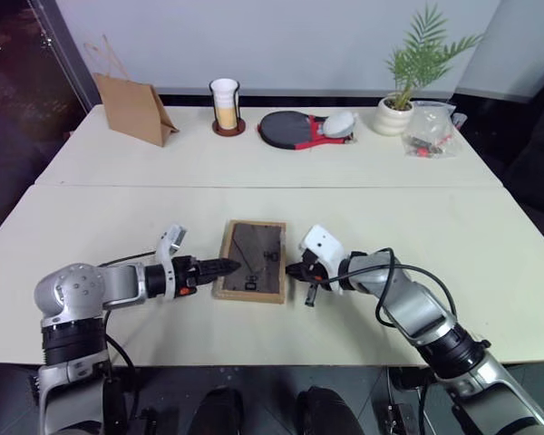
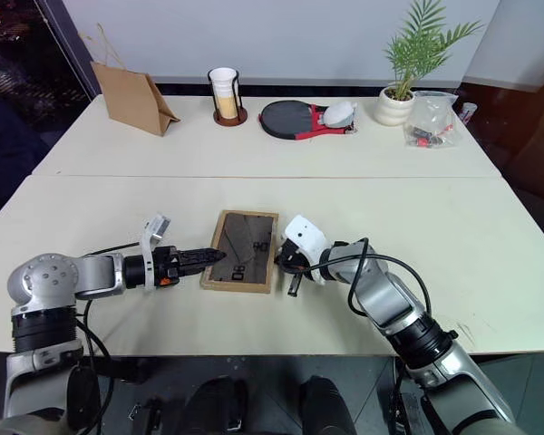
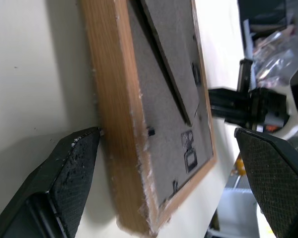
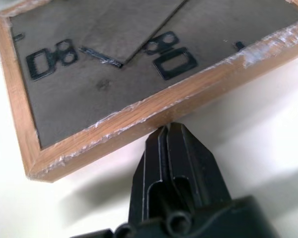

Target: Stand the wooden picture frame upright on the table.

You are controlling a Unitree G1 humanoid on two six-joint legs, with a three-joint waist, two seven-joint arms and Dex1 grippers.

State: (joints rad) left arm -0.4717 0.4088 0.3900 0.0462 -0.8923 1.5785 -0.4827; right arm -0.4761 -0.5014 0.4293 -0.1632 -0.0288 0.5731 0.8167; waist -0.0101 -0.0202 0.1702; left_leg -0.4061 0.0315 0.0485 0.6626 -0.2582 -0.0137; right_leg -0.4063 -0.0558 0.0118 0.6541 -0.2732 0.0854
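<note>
The wooden picture frame (image 1: 251, 260) lies face down on the surface (image 1: 453, 236). The left gripper (image 1: 228, 266) has its jaws wide open around one edge. The right gripper (image 1: 295, 270), jaws closed, should brace the opposite edge while the left lifts.

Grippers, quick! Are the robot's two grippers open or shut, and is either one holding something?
Left gripper: open, jaws either side of the wooden picture frame, not clamped.
Right gripper: shut, empty, tips at the frame's edge.

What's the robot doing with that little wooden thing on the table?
It is working on a wooden picture frame that lies flat on the table, back panel up, with its stand folded down. The left gripper has its jaws wide open at the frame's left edge, one finger on the table beside the wood. The right gripper has its jaws shut, its tip right at the opposite edge. The frame is not standing yet.
</note>
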